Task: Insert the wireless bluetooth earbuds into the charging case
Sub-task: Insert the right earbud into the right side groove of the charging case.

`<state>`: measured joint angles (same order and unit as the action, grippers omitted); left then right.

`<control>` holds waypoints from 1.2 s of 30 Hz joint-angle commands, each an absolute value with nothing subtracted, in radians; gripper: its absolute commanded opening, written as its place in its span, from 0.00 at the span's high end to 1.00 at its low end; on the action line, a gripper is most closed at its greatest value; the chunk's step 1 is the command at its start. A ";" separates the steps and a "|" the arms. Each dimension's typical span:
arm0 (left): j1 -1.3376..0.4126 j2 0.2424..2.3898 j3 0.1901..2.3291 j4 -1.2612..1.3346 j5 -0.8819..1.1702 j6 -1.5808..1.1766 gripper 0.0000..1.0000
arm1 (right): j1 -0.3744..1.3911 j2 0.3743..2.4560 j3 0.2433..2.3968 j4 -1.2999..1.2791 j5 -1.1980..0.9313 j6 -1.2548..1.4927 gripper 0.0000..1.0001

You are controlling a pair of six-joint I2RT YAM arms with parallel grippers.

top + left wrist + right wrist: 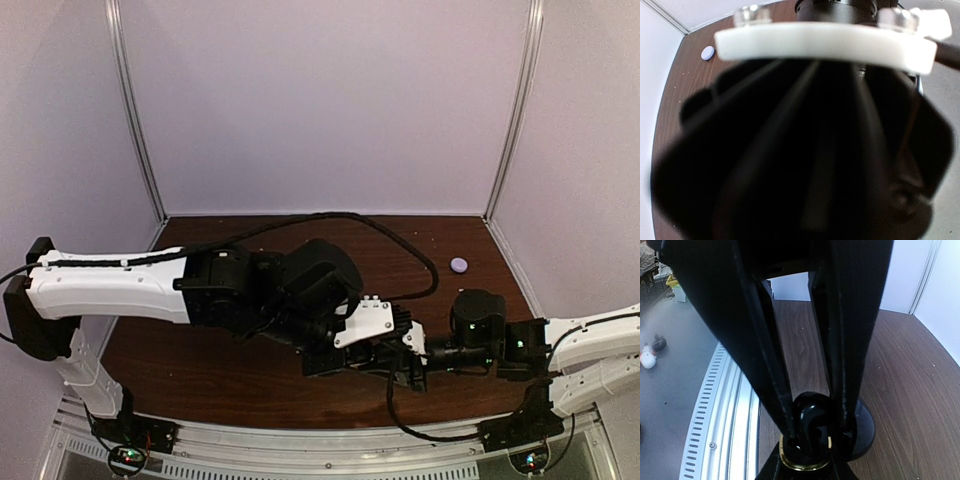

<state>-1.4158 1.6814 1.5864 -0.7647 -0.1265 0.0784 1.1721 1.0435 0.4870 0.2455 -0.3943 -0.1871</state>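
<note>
The left gripper [397, 360], a black blur, was nearly closed. The right gripper [815, 432] clamped a black earbud [810, 417] above the brown table [900, 370], between white walls [320, 100].

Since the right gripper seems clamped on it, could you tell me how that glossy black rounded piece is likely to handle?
The glossy black piece shows sharp highlights, so it is probably slick and might slip in the right gripper. Its rounded form gives the narrow fingers little contact, so it may twist. It looks small, so likely light.
</note>
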 commanded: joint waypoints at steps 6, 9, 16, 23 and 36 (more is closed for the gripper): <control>-1.410 1.735 1.654 -0.748 -0.195 0.113 0.91 | 1.187 1.071 0.488 0.459 -0.444 -0.164 1.00; -1.411 1.739 1.660 -0.750 -0.202 0.118 0.91 | 1.187 1.074 0.479 0.477 -0.445 -0.164 1.00; -1.411 1.747 1.677 -0.757 -0.212 0.127 0.88 | 1.187 1.064 0.454 0.509 -0.453 -0.148 1.00; -1.410 1.749 1.700 -0.765 -0.217 0.131 0.86 | 1.186 1.047 0.436 0.521 -0.444 -0.137 1.00; -1.415 1.745 1.721 -0.794 -0.215 0.135 0.79 | 1.183 1.022 0.414 0.545 -0.431 -0.118 1.00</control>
